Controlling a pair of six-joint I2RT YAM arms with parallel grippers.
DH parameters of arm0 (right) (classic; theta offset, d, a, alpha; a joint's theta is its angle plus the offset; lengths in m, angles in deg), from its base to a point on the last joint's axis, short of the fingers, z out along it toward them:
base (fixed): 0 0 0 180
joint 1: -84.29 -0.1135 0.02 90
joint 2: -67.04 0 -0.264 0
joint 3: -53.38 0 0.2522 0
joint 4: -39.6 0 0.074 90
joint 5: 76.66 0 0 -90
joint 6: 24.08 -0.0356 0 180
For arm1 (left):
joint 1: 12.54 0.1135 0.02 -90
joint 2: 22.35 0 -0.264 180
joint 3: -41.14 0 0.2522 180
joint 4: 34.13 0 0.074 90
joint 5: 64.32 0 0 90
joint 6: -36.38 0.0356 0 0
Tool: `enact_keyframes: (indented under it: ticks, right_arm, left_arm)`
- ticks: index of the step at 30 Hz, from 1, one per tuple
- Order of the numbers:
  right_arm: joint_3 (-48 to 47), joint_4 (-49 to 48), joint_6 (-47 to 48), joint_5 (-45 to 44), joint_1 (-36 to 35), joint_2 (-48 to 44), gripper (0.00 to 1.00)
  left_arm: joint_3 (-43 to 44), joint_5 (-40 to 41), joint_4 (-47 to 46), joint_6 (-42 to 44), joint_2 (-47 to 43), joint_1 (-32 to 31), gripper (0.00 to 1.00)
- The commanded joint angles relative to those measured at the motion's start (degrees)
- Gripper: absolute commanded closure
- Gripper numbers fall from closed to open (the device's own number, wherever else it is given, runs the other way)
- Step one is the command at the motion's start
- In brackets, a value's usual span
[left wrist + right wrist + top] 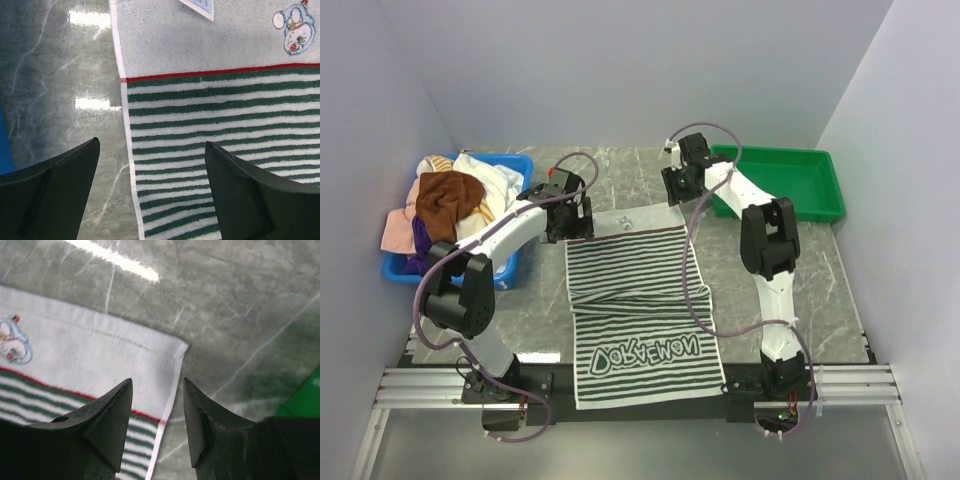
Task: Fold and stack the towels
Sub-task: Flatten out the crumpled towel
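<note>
Left pincer (151, 145) looms closest, its fingers spread wide and empty above the far-left edge of the green-striped Doraemon towel (640, 300). That towel lies flat on the counter (830, 290), long axis running near to far between the two arms. Right pincer (157, 382) stands half open, holding nothing, its jaws straddling the far-right hem by the corner. Each arm sits nearest its own far corner; the fold likely draws that edge nearward.

A green-and-white striped towel (640, 310) lies spread flat on the table (820, 290). It has outlined lettering at its near end, a white band edged by a red line at its far end, and a ripple across its middle. A brown towel (448, 198), white towel (492, 180), pink towel (398, 230) and purple towel (422, 238) are heaped in the blue bin (515, 165).
</note>
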Motion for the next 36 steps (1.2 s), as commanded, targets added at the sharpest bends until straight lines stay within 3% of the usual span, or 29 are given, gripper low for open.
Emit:
enact_keyframes:
  ticks: [1, 9, 36]
  right_arm:
    - [-6.5, 1.7, 1.1, -1.3, -0.1, 3.7, 0.48]
    - [-14.2, 5.3, -0.7, -4.0, -0.1, 9.3, 0.48]
    - [-26.2, 19.8, -2.8, -6.2, -2.0, 20.4, 0.45]
  left_arm:
    - [-0.4, 1.5, -1.6, 1.6, -0.9, 0.2, 0.08]
    - [-0.4, 1.7, -1.6, 1.5, -1.2, 0.2, 0.08]
    - [-0.2, 2.6, -1.1, 1.4, -1.5, 0.2, 0.08]
